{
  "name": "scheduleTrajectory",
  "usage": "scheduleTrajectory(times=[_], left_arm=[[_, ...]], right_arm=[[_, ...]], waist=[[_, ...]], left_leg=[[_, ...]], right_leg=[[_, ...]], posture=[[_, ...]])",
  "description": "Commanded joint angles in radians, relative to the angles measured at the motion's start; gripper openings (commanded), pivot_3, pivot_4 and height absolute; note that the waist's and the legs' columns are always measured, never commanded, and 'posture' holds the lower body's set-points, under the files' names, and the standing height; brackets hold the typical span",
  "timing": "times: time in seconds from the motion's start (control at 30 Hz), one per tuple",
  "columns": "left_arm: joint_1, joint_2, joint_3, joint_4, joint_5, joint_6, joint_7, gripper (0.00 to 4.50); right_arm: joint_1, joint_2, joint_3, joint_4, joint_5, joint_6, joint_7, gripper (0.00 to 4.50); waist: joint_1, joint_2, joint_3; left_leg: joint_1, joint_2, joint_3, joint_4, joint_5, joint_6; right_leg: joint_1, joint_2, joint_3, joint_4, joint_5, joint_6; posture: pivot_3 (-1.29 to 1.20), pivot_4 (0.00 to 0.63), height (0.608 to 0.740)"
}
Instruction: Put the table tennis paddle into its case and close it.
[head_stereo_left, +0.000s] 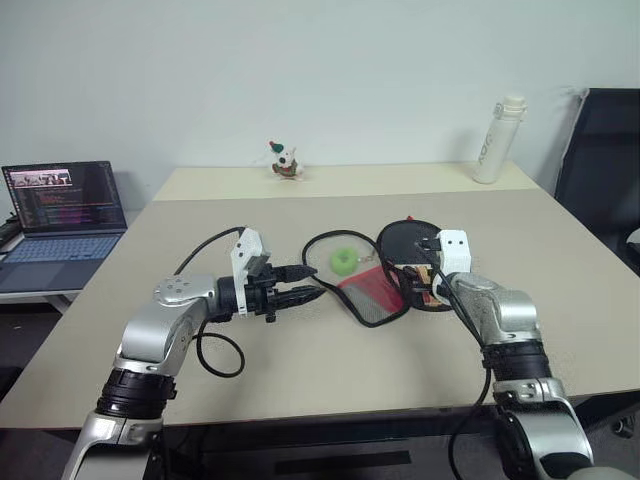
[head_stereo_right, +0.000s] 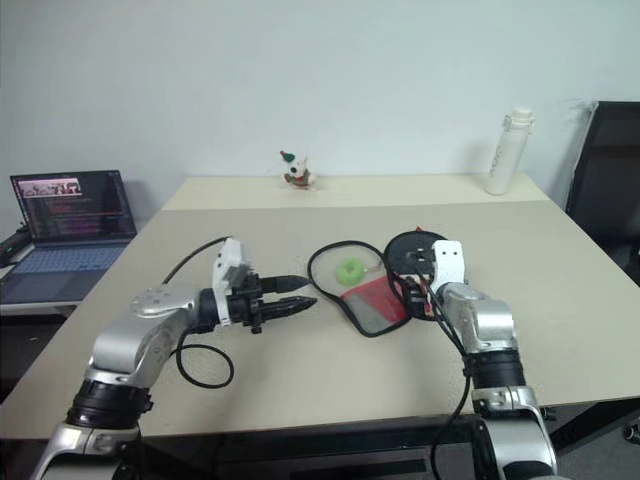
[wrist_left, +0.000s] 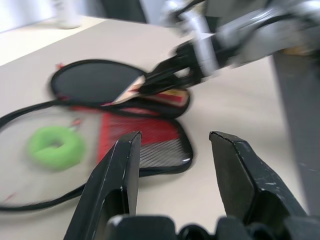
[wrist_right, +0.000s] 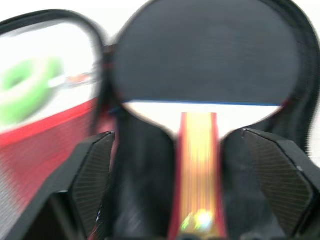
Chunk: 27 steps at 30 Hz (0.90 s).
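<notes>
Paddle (wrist_right: 200, 65) seemingly seated in open case (head_stereo_left: 372, 292); right end effector (wrist_right: 192, 150) wide open, left end effector (head_stereo_left: 300, 285) half-open, empty. Next: fold flap squarely, then zip.

We see the table tennis paddle (wrist_right: 200, 55) with a black face and a pale handle edged in red. The case (wrist_left: 145, 140) is black with a red mesh flap; its ball charm (head_stereo_left: 344, 261) is bright green. The table (head_stereo_left: 300, 200) is beige.
</notes>
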Motion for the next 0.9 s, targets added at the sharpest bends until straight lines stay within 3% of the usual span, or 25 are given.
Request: scheduleTrajectory(times=[0.03, 0.13, 0.2, 0.4, 0.9], left_arm=[[-0.020, -0.002, 0.003, 0.051, 0.052, -0.066, 0.038, 2.37], [-0.030, -0.007, -0.008, 0.118, 0.085, -0.081, 0.046, 2.37], [-0.041, -0.009, -0.018, 0.173, 0.113, -0.086, 0.055, 1.99], [-0.106, -0.042, -0.071, 0.375, 0.222, -0.169, 0.095, 0.02], [-0.377, -0.292, -0.087, 0.960, 0.347, -0.442, 0.210, 0.02]], right_arm=[[0.038, -0.066, -0.011, -0.297, 0.173, 0.151, 0.155, 4.49], [0.060, -0.138, -0.057, -0.440, 0.286, 0.228, 0.242, 4.49], [0.067, -0.179, -0.083, -0.486, 0.325, 0.255, 0.267, 4.50], [0.105, -0.295, -0.122, -0.554, 0.397, 0.275, 0.326, 4.50], [0.142, -0.324, -0.137, -0.536, 0.388, 0.234, 0.272, 4.50]], waist=[[0.001, 0.000, 0.000], [0.001, 0.000, 0.000], [0.003, 0.000, 0.000], [0.012, -0.001, 0.000], [0.021, -0.002, 0.000]], left_leg=[[0.000, 0.000, 0.000, 0.000, 0.000, 0.000], [0.000, 0.000, -0.001, 0.000, 0.000, 0.000], [0.000, 0.000, -0.001, 0.000, 0.000, 0.000], [0.000, 0.000, -0.002, 0.001, 0.000, 0.000], [-0.004, -0.002, -0.003, 0.002, 0.000, 0.000]], right_leg=[[0.000, 0.000, 0.000, 0.000, 0.000, 0.000], [0.000, 0.000, 0.000, 0.000, 0.000, 0.000], [0.001, 0.000, -0.001, -0.001, 0.000, 0.000], [0.002, 0.000, -0.002, -0.002, 0.000, 0.000], [0.003, 0.000, -0.005, -0.008, 0.001, 0.002]], posture=[[0.00, 0.150, 0.740], [0.00, 0.150, 0.740], [0.00, 0.150, 0.740], [0.00, 0.150, 0.740], [0.00, 0.150, 0.740]])
